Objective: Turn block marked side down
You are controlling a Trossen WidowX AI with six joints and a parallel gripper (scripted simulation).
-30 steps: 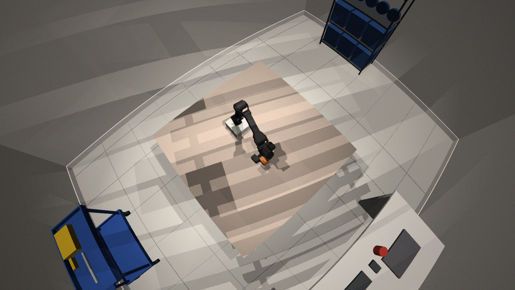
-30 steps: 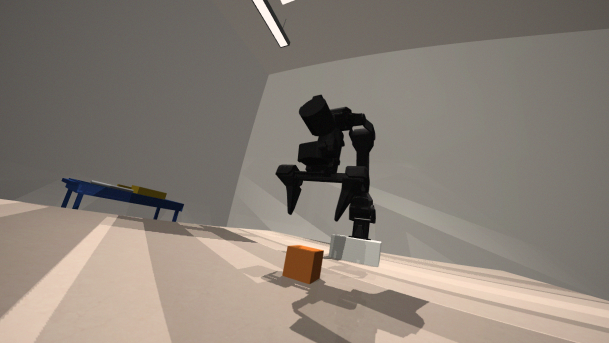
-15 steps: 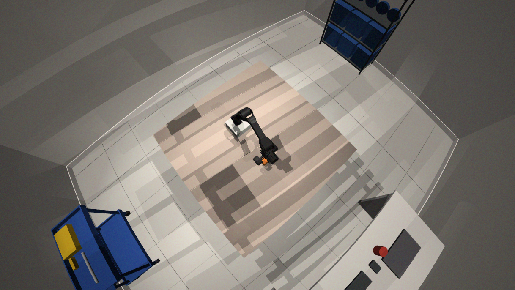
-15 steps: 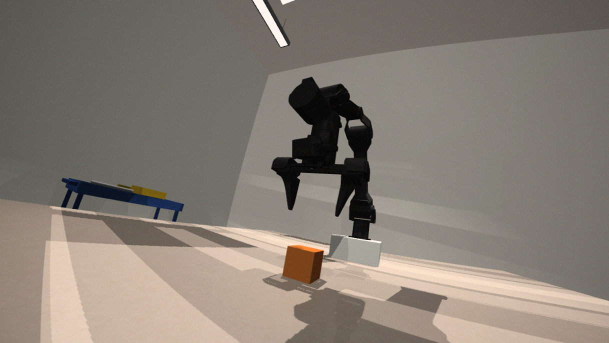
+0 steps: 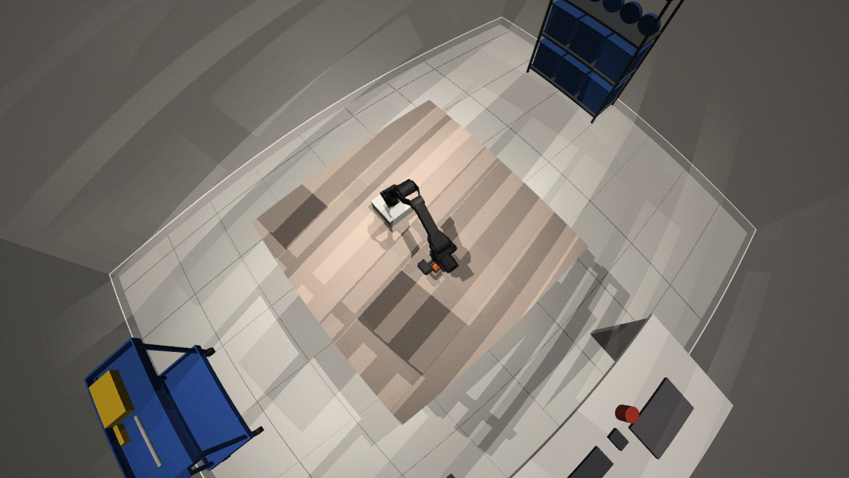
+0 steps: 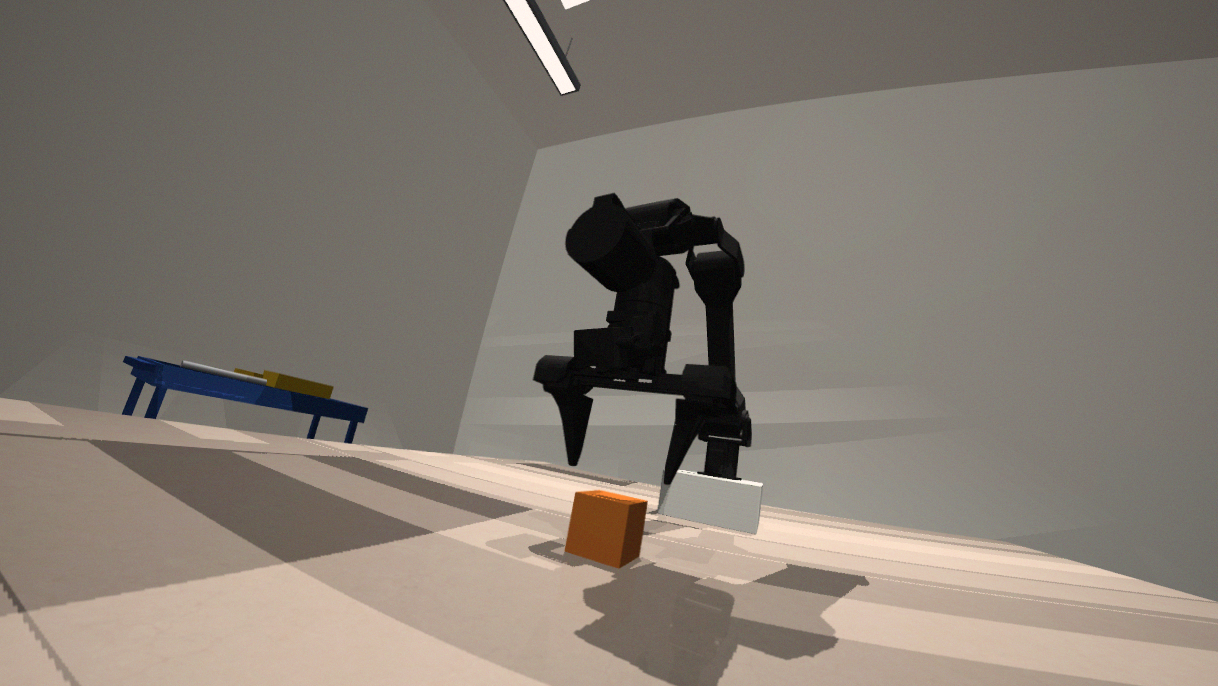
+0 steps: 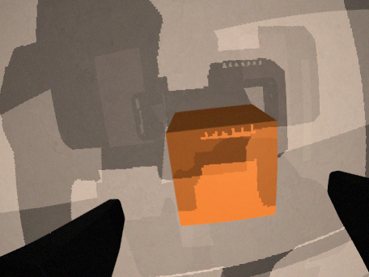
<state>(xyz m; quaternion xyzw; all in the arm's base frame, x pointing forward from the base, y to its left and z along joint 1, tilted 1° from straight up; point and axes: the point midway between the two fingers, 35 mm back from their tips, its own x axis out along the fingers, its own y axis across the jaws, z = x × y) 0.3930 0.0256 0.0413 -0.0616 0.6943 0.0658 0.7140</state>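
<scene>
An orange block [image 5: 435,267] [image 6: 606,528] [image 7: 226,174] rests flat on the wood-toned table [image 5: 493,207] [image 6: 213,630]. The faces that show are plain orange with shadows across them; I can make out no marked side. My gripper [image 5: 438,265] [image 6: 622,472] [image 7: 230,199] is open and empty, pointing down above the block. In the exterior view its fingertips are a little higher than the block's top. In the wrist view the block lies between the two fingers, a bit farther forward than the tips. The block's underside is hidden.
The arm's white base [image 5: 389,213] [image 6: 715,504] stands behind the block in the exterior view. Off the table are a blue cart [image 5: 201,391] [image 6: 238,387], a blue-bin shelf [image 5: 579,59] and a white desk [image 5: 700,410] with a red cup [image 5: 627,413].
</scene>
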